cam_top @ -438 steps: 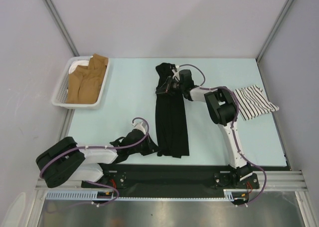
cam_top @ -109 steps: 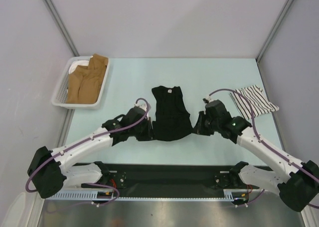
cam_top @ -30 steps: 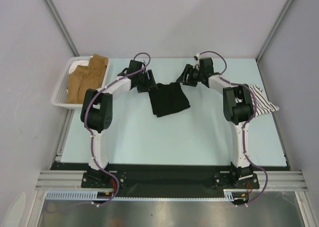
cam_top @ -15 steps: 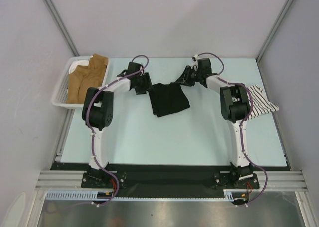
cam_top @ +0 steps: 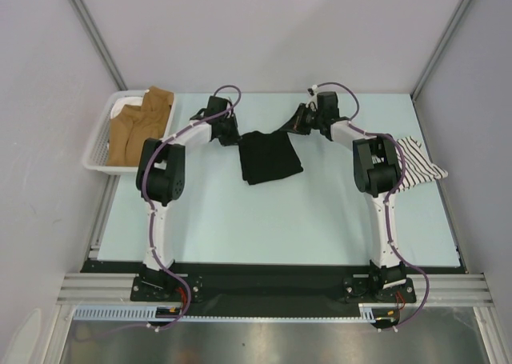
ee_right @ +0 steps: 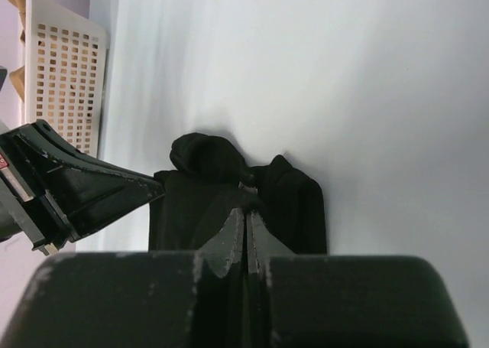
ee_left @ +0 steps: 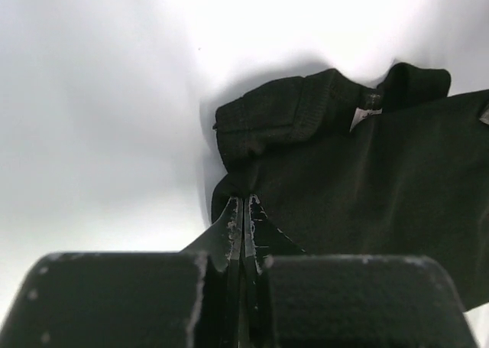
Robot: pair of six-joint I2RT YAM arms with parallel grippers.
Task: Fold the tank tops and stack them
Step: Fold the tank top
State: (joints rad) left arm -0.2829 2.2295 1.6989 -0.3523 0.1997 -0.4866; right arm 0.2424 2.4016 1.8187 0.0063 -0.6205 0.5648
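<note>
The black tank top (cam_top: 270,158) lies folded into a small square at the middle back of the table. Its strap end shows in the left wrist view (ee_left: 367,180) and in the right wrist view (ee_right: 229,203). My left gripper (cam_top: 232,132) is shut at the cloth's left back corner, its tips (ee_left: 243,203) at the cloth's edge with nothing seen between them. My right gripper (cam_top: 292,124) is shut at the right back corner, its tips (ee_right: 246,214) over the cloth near the straps. The striped tank top (cam_top: 412,160) lies folded at the right, partly behind the right arm.
A white basket (cam_top: 96,152) holding brown garments (cam_top: 140,128) stands at the back left, and its slotted wall shows in the right wrist view (ee_right: 65,80). Both arms reach far back, elbows raised over the table's sides.
Both grippers have gone from open to shut and drawn slightly outward from the folded black top. The top has shifted slightly toward the back.
</note>
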